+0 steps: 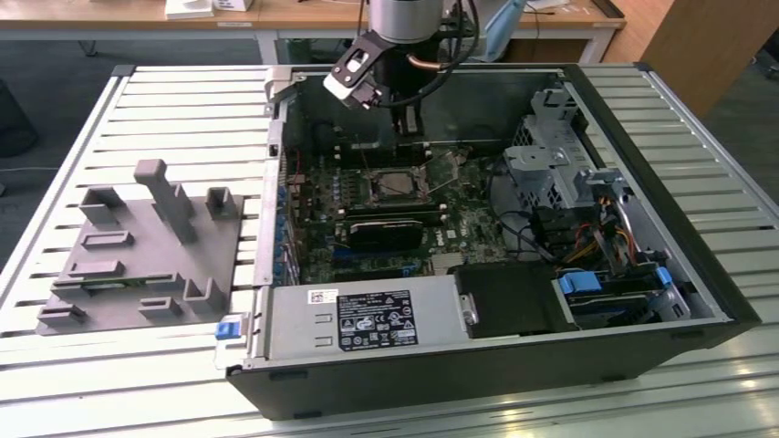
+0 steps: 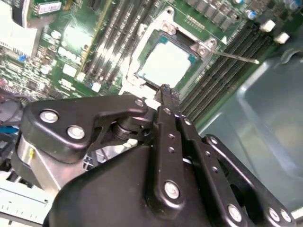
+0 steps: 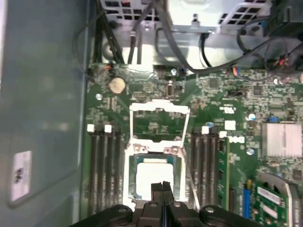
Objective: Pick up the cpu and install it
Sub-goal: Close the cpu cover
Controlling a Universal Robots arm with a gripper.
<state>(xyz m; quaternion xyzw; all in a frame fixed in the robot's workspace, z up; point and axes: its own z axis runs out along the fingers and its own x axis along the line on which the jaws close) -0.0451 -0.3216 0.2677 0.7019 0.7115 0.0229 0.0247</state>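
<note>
in the exterior view an open computer case [image 1: 681, 274] lies on a slatted table [image 1: 182, 100], with a grey moulded fixture [image 1: 134, 255] on the table at the exterior view's left. the arm reaches down into the far part of the case. its gripper [image 1: 408, 128] hangs over the motherboard [image 1: 469, 224], just far of the socket. the cpu [image 1: 397, 185] lies flat in that socket, silver top up, apart from the gripper.

in the second wrist view the gripper [image 2: 165, 90] shows its black fingers pressed together with nothing between them. their tips are just beside the cpu [image 2: 166, 64], which sits inside the metal socket frame [image 2: 142, 56].

in the first wrist view the fingers [image 3: 157, 189] meet along a thin line, holding nothing, over the edge of the cpu [image 3: 152, 172]. the cpu is seated in the socket between two banks of memory slots [image 3: 105, 170]. the hinged load plate [image 3: 159, 124] stands open beside it.
</note>
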